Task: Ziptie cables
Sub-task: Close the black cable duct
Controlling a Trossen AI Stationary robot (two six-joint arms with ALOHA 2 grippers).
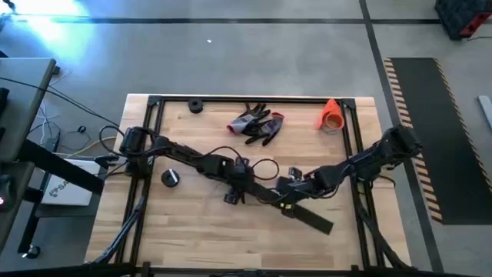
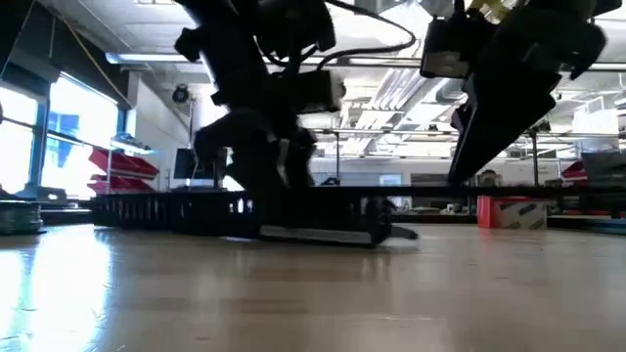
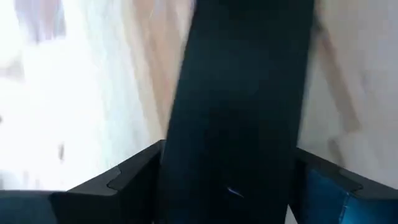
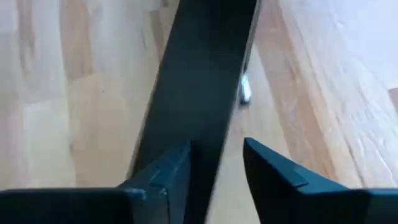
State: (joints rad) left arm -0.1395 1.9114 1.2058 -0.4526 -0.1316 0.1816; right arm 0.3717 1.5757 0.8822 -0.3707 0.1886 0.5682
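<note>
A long flat black slotted strip lies on the wooden table. In the high view its free end shows right of centre. My left gripper is low at table centre, shut on a black strip that fills the space between its fingers. My right gripper hovers low beside it, open over the strip, which runs under one finger into the gap. A thin loop of my left arm's own cable hangs just beyond both grippers. My left gripper has the black strip between its two fingers, one finger at each long edge. The fingers come from above and lie along the strip. The strip hides the pads. Which end of the strip this is does not show.
Grey-and-red gloves lie at the far middle, with an orange cone-shaped thing to their right. A small black round part sits at the far left. A dark roll stands left of centre. A black frame borders the table.
</note>
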